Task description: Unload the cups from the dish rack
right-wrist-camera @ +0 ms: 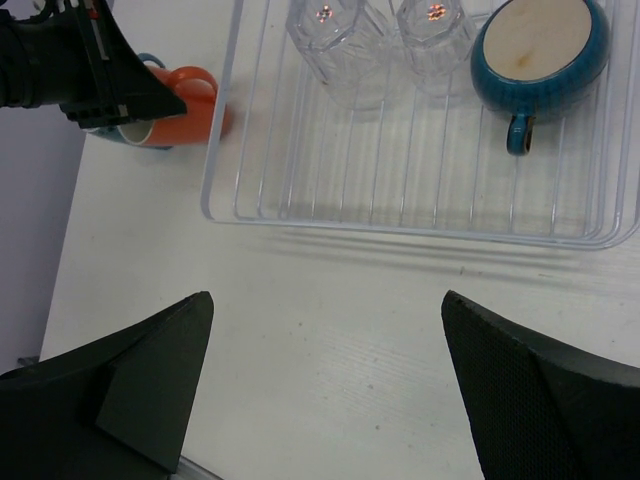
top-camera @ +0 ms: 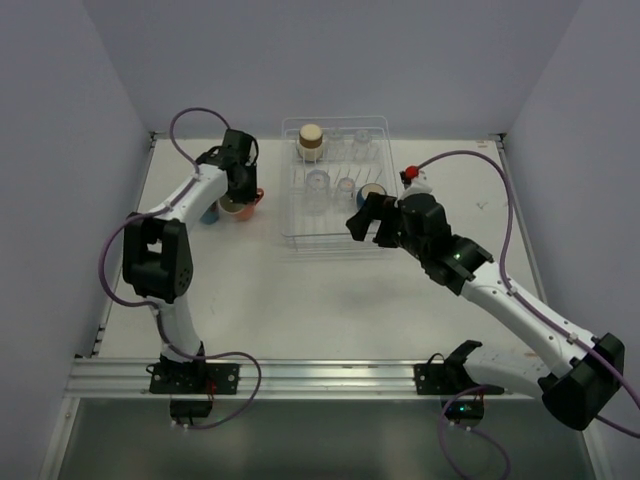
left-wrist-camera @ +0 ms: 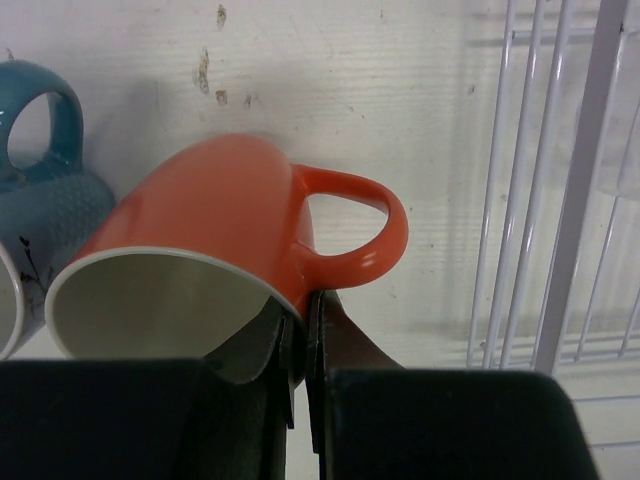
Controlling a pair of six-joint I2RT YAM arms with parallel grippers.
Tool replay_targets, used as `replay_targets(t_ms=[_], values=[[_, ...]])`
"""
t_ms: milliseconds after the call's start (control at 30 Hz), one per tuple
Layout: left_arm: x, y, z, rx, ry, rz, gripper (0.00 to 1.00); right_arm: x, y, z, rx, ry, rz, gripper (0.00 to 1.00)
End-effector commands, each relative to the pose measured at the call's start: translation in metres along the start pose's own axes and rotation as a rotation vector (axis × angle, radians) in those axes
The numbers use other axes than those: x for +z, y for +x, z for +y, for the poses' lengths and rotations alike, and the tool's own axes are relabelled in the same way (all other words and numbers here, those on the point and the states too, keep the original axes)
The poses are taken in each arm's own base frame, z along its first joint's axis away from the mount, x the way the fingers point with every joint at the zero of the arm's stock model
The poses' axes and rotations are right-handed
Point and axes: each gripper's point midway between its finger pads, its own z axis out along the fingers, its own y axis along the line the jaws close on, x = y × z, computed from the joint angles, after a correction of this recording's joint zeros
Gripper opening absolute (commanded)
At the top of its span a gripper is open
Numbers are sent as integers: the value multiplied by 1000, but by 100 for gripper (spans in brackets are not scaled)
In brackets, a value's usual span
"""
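Half orange mug (left-wrist-camera: 225,205) prob. behind L hand (left-wrist-camera: 303,325)

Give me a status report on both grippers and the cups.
Left gripper shut on rim of orange mug, mug tilted beside dish rack. Right gripper open, short of the rack. Blue mug and tumblers in rack. No obstruction seen.

left arm (top-camera: 190,195): white links, black joints; right arm (top-camera: 520,308): same, green LED (top-camera: 460,258); cables (top-camera: 509,215): purple; bases (top-camera: 195,378): black
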Motion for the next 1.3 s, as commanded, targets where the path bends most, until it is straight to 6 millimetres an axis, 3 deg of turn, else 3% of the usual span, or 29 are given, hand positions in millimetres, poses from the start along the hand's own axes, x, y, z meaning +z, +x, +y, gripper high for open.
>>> replay_targets(t_ms=[0, 167, 333, 500, 567, 667, 700, 733, 800, 900, 1000, 1033, 1067, 1100, 1200, 1233, 1267], values=[[-8, -41, 5, 20, -31, -115, 8, 0, -20, 1, -65, 42, -35, 99], [-4, -45, 10, 21, -64, -119, 34, 9, -24, -3, -123, 89, -20, 99], [-1, -44, 12, 27, -77, -106, 38, 15, -31, -1, -161, 111, -17, 99], [-15, -54, 10, 21, -70, -149, 41, 28, -32, -7, -214, 157, 5, 97], [-31, -63, 6, 10, -45, -188, 46, 38, -31, -13, -240, 195, 19, 97], [-64, -79, -4, -9, 21, -285, 67, 54, -31, -20, -265, 235, 38, 98], [-75, -86, -7, -17, 41, -321, 79, 58, -33, -23, -270, 256, 34, 98], [-96, -92, -12, -26, 75, -368, 84, 65, -30, -28, -285, 274, 49, 98], [-118, -101, -17, -34, 118, -434, 95, 72, -37, -31, -285, 289, 43, 95], [-160, -107, -25, -42, 194, -534, 100, 84, -36, -41, -276, 322, 59, 86], [-198, -98, -41, -42, 326, -605, 100, 101, -31, -49, -254, 357, 77, 80], [-223, -93, -47, -44, 384, -644, 100, 106, -31, -52, -252, 376, 72, 76], [-222, -83, -48, -42, 406, -642, 100, 116, -29, -55, -250, 393, 79, 73], [-245, -76, -51, -36, 452, -681, 100, 121, -29, -56, -238, 404, 77, 69], [-251, -44, -57, -17, 512, -684, 100, 135, -31, -67, -205, 452, 63, 58], [-271, -32, -61, 4, 542, -722, 100, 139, -30, -68, -195, 456, 64, 53], [-274, -24, -61, 12, 551, -732, 100, 143, -31, -69, -188, 464, 59, 51]])
